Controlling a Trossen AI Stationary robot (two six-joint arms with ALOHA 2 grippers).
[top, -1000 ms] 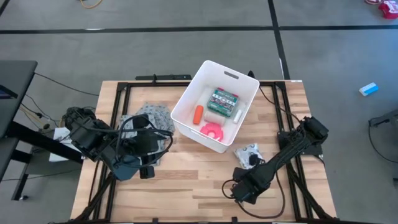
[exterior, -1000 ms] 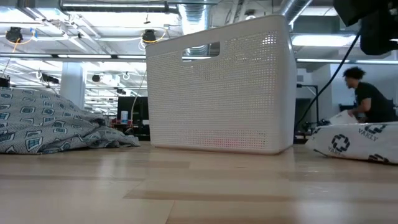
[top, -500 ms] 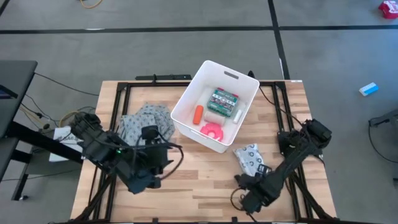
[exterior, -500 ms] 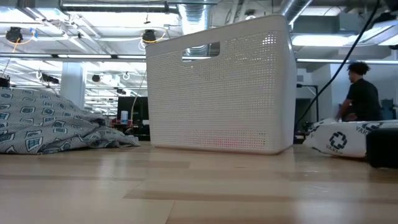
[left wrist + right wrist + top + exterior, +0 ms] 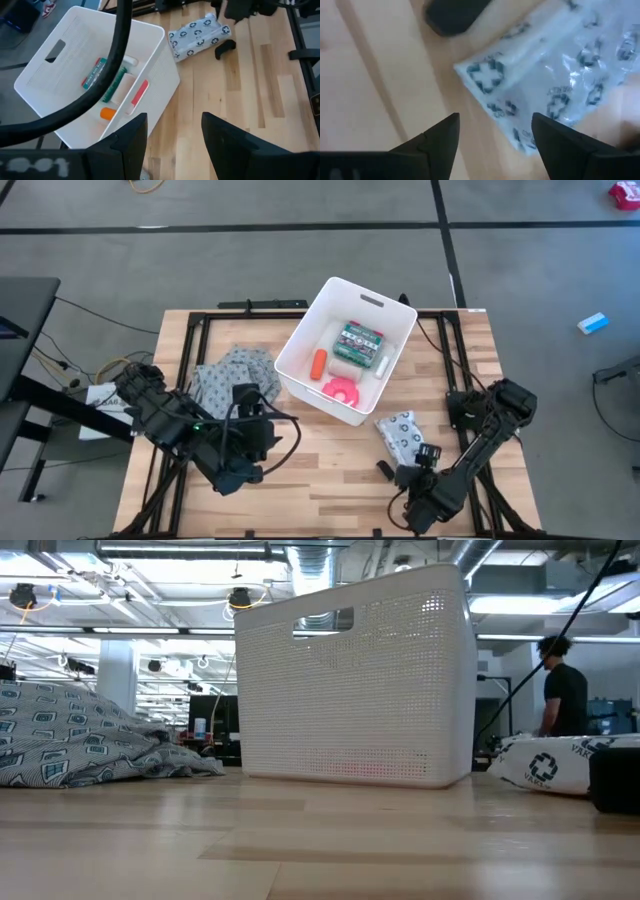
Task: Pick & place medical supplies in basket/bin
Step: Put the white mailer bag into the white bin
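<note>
The white bin (image 5: 300,352) stands at the middle of the table's far side. It holds a green-red box (image 5: 358,340), an orange cylinder (image 5: 318,363), a pink disc (image 5: 340,390) and a white tube (image 5: 381,364). A clear spotted packet (image 5: 402,432) lies flat on the wood, right of the bin's near corner. My right gripper (image 5: 495,145) is open just near of the packet (image 5: 545,80), pointing steeply down, fingers apart and off it. My left gripper (image 5: 172,145) hangs open above the table (image 5: 330,455), near-left of the bin (image 5: 75,75).
A grey patterned cloth (image 5: 235,375) lies bunched left of the bin. A small dark object (image 5: 385,470) rests on the wood beside the packet's near end. Bare wood spans the near middle. In the low view a person (image 5: 565,685) stands beyond the table.
My right gripper has moved toward the table's near right corner and sunk lower, coming off the packet's near end. My left gripper has shifted a little toward the right and the near edge. The packet and the bin have stayed put.
</note>
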